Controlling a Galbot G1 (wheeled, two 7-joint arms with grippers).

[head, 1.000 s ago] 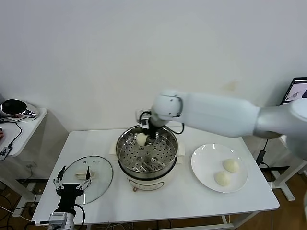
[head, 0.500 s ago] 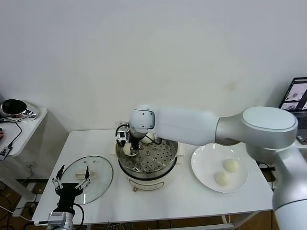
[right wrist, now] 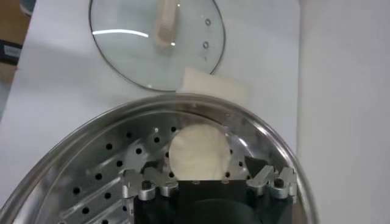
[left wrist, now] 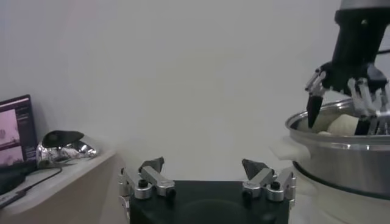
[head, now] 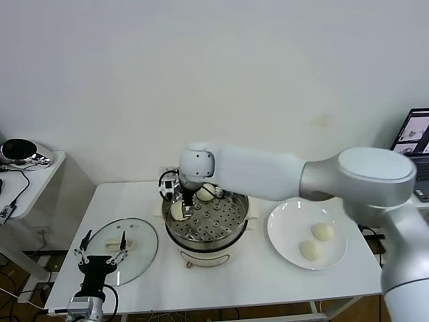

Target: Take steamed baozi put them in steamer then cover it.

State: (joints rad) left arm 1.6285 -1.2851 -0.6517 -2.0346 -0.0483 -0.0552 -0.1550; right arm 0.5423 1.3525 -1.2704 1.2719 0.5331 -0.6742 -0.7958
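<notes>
The steamer stands mid-table on its cream base. My right gripper is low over the steamer's left side. It is open, with its fingers apart on either side of a baozi that lies on the perforated bottom. That baozi shows in the head view, and a second one lies at the back of the steamer. Two more baozi lie on the white plate. The glass cover lies flat at front left. My left gripper is open and empty beside it.
A side table with a shiny object and cables stands at far left. A laptop is at far right. The left wrist view shows my right gripper over the steamer rim.
My right gripper has moved from the steamer's back centre to its left side, taking a baozi along and down. Its fingers now stand open around it. The left arm has not moved.
</notes>
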